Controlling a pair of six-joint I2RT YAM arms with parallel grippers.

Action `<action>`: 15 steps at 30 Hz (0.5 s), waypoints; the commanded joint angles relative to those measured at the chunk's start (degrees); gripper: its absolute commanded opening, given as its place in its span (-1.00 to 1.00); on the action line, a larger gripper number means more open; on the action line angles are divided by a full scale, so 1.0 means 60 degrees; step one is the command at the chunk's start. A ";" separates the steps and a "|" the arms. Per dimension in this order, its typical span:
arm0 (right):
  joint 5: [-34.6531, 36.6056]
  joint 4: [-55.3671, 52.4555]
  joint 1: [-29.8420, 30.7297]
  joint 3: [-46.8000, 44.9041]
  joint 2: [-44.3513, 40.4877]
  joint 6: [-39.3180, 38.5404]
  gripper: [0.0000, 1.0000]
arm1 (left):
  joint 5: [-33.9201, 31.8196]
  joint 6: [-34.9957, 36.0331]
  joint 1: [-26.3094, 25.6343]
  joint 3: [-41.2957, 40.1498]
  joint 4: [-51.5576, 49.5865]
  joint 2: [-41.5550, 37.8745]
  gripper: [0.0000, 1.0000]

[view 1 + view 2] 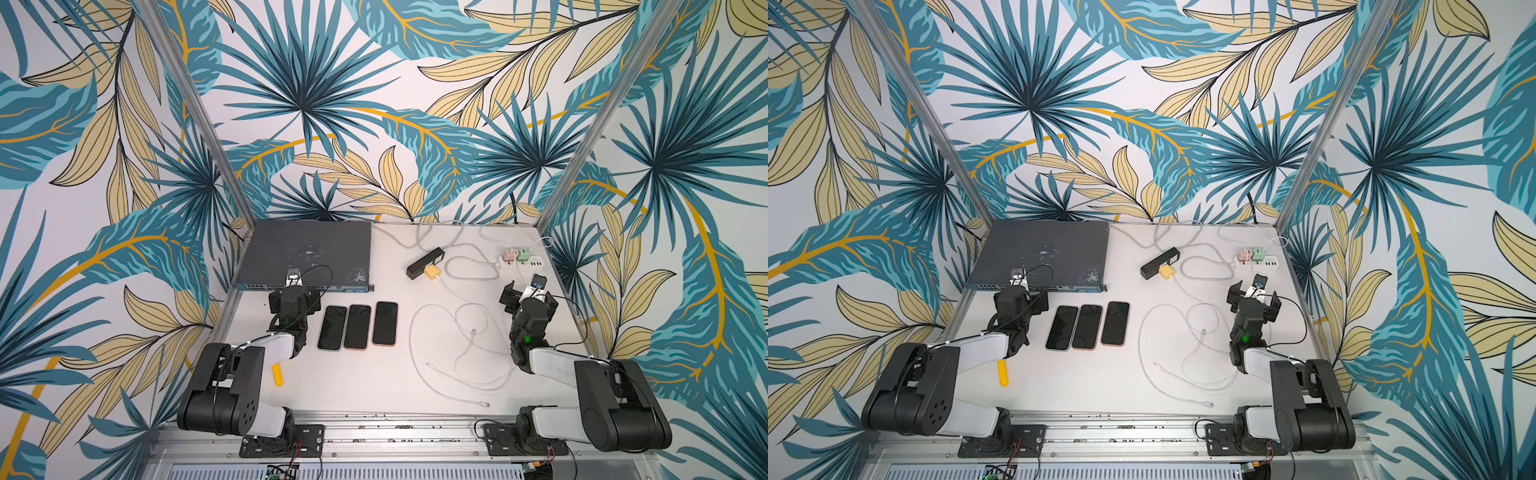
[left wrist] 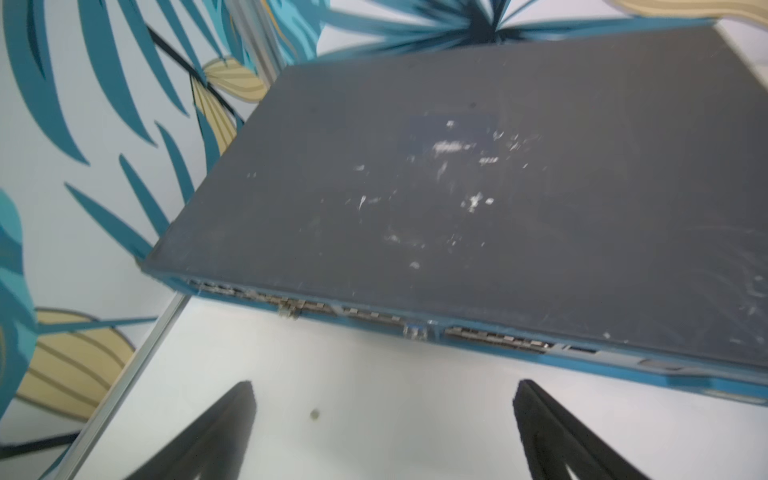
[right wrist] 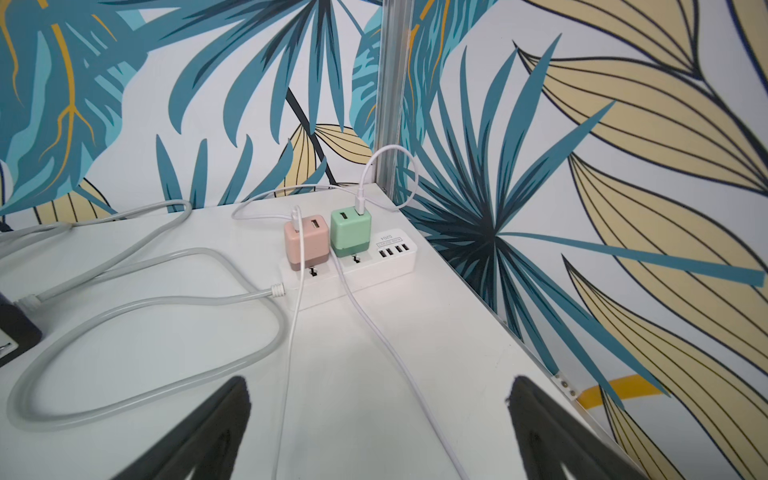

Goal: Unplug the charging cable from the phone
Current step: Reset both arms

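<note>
Front edge of worktop [image 1: 353,386]: white cable [image 1: 483,403] is lying loose, plug end free, well apart from three phones [image 1: 357,327] sitting side by side. The left gripper [image 2: 384,386] is hanging wide open, empty, beside the phones; the right gripper [image 3: 378,384], likewise open and empty, is facing the power strip [image 3: 374,266].

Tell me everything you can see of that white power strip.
The power strip is white, plastic-looking, and lies flat on the table at the far right corner. A pink charger and a green charger stand plugged into it, each with a thin white cable; four small ports sit at one end, a thick grey cord leaves the other.
</note>
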 commanded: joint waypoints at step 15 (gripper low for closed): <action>-0.2963 0.5648 -0.1063 -0.1884 0.1487 0.0068 0.99 | 0.1407 0.0939 -0.0010 -0.0691 0.3526 0.0912 1.00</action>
